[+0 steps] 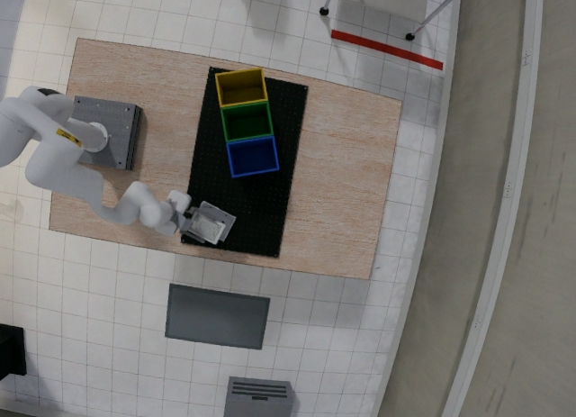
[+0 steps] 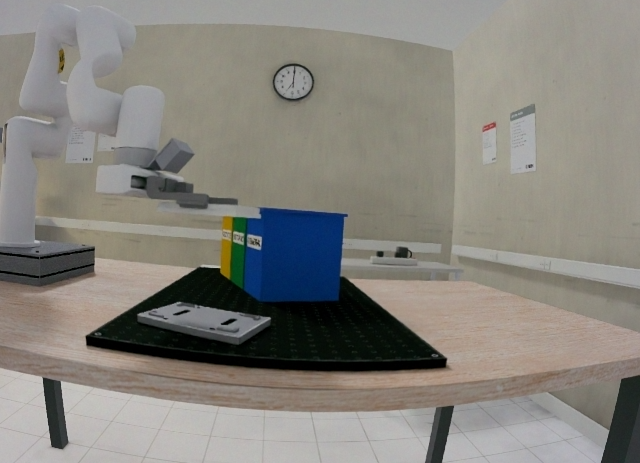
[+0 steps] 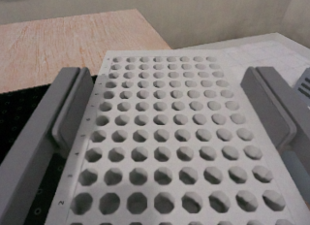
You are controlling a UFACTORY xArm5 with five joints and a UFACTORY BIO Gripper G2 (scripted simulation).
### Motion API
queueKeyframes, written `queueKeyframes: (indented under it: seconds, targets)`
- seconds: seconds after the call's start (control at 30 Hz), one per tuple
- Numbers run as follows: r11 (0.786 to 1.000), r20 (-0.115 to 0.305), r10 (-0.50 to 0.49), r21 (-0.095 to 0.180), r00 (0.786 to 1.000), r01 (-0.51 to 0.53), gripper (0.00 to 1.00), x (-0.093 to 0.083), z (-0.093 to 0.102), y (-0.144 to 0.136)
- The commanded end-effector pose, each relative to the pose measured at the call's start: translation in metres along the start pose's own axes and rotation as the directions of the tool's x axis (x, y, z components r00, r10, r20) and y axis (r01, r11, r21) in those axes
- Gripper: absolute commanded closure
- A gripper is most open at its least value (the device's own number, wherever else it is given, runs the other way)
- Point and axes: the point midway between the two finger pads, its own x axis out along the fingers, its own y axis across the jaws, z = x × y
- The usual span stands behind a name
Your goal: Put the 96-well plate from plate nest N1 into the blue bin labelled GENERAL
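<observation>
The fingers (image 1: 194,223) (image 2: 219,204) are pinching the plate (image 1: 208,226) (image 2: 242,210) (image 3: 160,113) by its long sides, carrying it level above the holder (image 1: 229,226) (image 2: 204,321). It is probably feeling light, stiff and rather slick; the grip is best staying on those sides, off the wells.

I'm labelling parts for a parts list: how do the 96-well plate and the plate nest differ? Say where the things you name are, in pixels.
The 96-well plate (image 2: 242,210) (image 3: 162,128) is held up in the gripper (image 3: 167,106); the plate nest (image 2: 204,321) lies on the black board. The plate is white with rows of wells; the nest is grey with a few slots. Both are roughly rectangular.
</observation>
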Motion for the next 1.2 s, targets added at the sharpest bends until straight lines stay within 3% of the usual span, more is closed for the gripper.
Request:
queueKeyframes:
  seconds: [0.0, 0.83, 1.17]
  targets:
    - [1.0, 0.003, 0.0, -0.008, 1.0, 0.0, 1.0, 0.001, 0.009, 0.0]
    - [1.0, 0.003, 0.0, -0.008, 1.0, 0.0, 1.0, 0.001, 0.047, 0.0]
    - [1.0, 0.003, 0.0, -0.008, 1.0, 0.0, 1.0, 0.001, 0.05, 0.0]
